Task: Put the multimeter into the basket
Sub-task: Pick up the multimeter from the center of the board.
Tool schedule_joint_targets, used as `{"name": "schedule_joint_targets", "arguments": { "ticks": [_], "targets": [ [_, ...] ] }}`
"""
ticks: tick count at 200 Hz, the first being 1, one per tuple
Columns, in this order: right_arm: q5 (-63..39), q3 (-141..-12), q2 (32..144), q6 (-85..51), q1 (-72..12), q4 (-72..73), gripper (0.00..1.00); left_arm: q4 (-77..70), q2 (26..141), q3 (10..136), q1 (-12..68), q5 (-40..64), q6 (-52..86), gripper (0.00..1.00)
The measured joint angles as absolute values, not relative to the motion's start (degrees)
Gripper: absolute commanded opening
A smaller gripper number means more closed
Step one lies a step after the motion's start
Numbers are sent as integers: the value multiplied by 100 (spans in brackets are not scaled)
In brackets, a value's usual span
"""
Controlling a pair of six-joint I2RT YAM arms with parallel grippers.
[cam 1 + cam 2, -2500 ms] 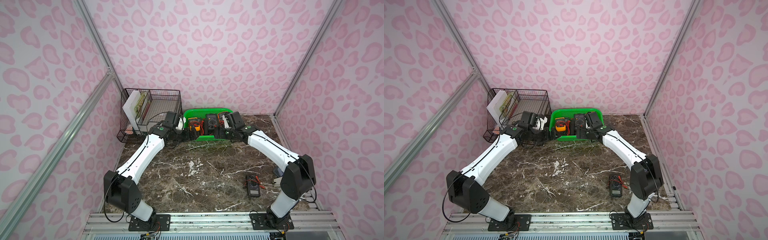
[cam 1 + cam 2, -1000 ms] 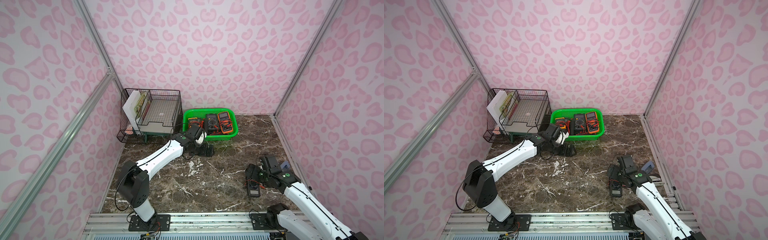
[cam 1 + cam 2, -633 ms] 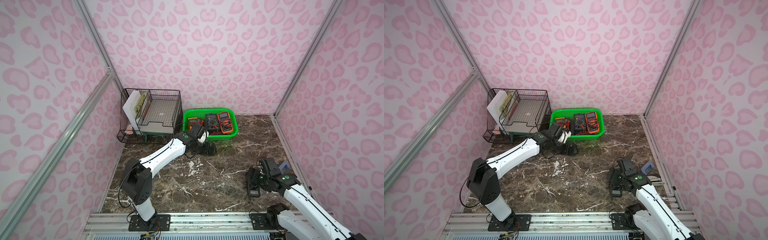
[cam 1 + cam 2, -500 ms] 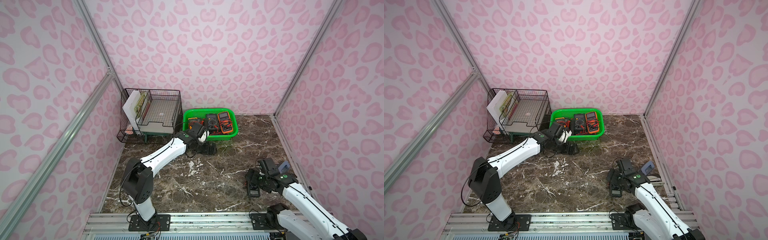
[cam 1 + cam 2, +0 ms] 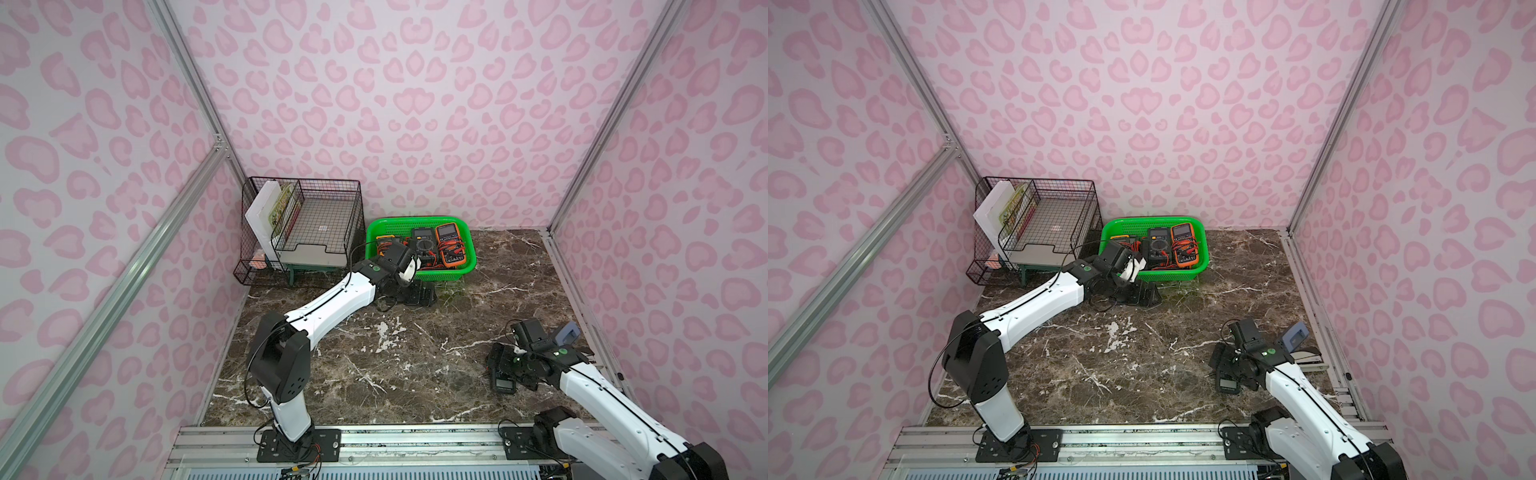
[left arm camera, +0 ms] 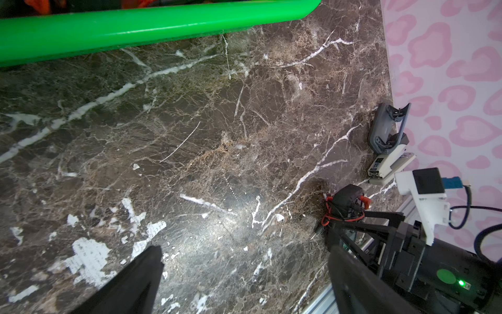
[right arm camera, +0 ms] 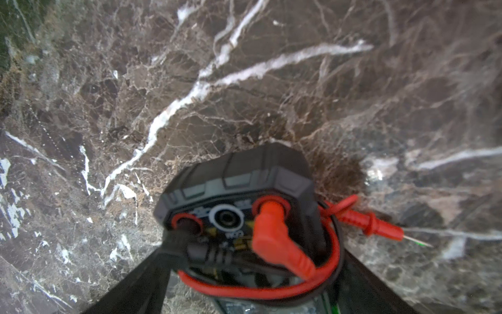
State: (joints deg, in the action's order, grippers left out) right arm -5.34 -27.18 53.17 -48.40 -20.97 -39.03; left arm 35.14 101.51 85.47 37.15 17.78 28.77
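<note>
A black multimeter (image 5: 504, 384) (image 5: 1227, 384) with red leads lies on the marble near the front right. My right gripper (image 5: 500, 365) (image 5: 1223, 363) is down over it and open, one finger on each side of the body. In the right wrist view the multimeter (image 7: 239, 185) fills the gap of that gripper (image 7: 250, 267). The green basket (image 5: 449, 275) (image 5: 1154, 219) stands at the back and holds three multimeters. My left gripper (image 5: 419, 293) (image 5: 1144, 295) hangs open and empty just in front of the basket's rim (image 6: 135, 30). In its wrist view, only marble shows between the left gripper's (image 6: 244, 250) fingers.
A black wire rack (image 5: 307, 224) with a white board stands left of the basket. A grey device (image 5: 567, 332) (image 6: 388, 127) and a white-grey object (image 6: 388, 165) lie by the right wall. A metal rail (image 5: 415, 436) runs along the front edge.
Both grippers have left the basket. Over the last second the right gripper has settled lower over the multimeter and its jaws have narrowed. The left gripper has barely moved.
</note>
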Motion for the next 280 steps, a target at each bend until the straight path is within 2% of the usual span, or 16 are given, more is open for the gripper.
{"name": "schedule_joint_targets", "arguments": {
  "ticks": [61,112,142,280],
  "targets": [
    [-513,-2733,5730,-4818,-2204,-3863,81,3522,10167,8582,3715,1791,2877,99],
    [-515,-2891,6016,-4772,-2248,-3800,61,3527,10162,8619,3715,1789,2877,99],
    [-510,-3004,6010,-4753,-2287,-3835,54,3533,10108,8672,3715,1767,2882,99],
    [-451,-3846,5760,-4569,-2355,-3607,51,3841,9786,9105,3474,1402,3035,99]
  ]
}}
